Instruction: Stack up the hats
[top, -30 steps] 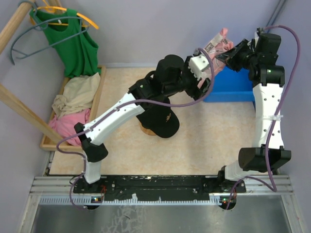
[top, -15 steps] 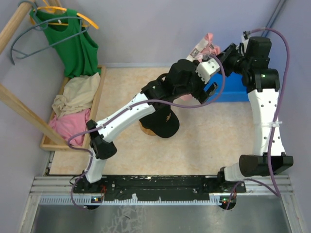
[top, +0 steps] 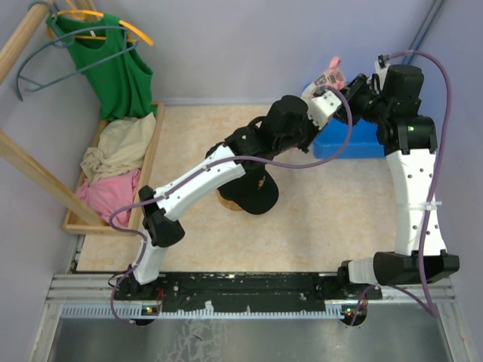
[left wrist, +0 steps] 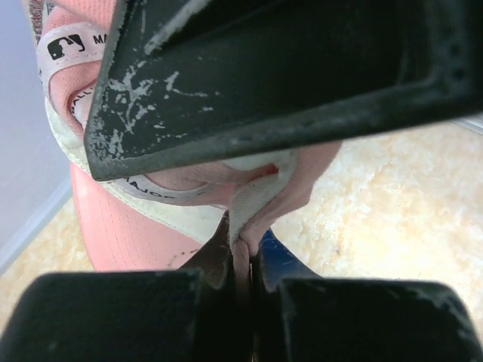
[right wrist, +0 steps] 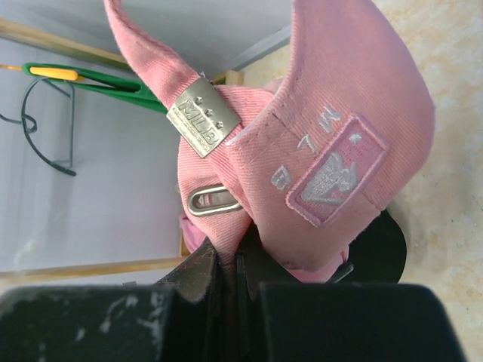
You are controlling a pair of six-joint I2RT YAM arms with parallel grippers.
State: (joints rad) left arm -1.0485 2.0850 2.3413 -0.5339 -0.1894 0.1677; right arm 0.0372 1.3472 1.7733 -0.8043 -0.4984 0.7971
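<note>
A pink hat [top: 333,74] with a white logo hangs in the air at the back right, above the blue bin, held from both sides. My left gripper [top: 324,92] reaches in from the left, and in the left wrist view it [left wrist: 241,253] is shut on a fold of the pink hat's [left wrist: 128,226] rim. My right gripper [top: 349,89] is shut on the pink hat [right wrist: 332,113] near its back strap and metal buckle, as the right wrist view [right wrist: 238,260] shows. A black hat [top: 255,192] with a gold emblem lies mid-table on top of a tan stand [top: 224,202].
A blue bin [top: 362,140] stands at the back right under the grippers. On the left, a wooden tray [top: 156,143] holds cream [top: 113,151] and pink [top: 102,192] cloths. A green sleeveless top [top: 113,68] hangs from a hanger on the wooden rack above it.
My left gripper moved down a little and shut on the pink hat's rim. The right gripper, still holding the hat, shifted slightly left and toward the front.
</note>
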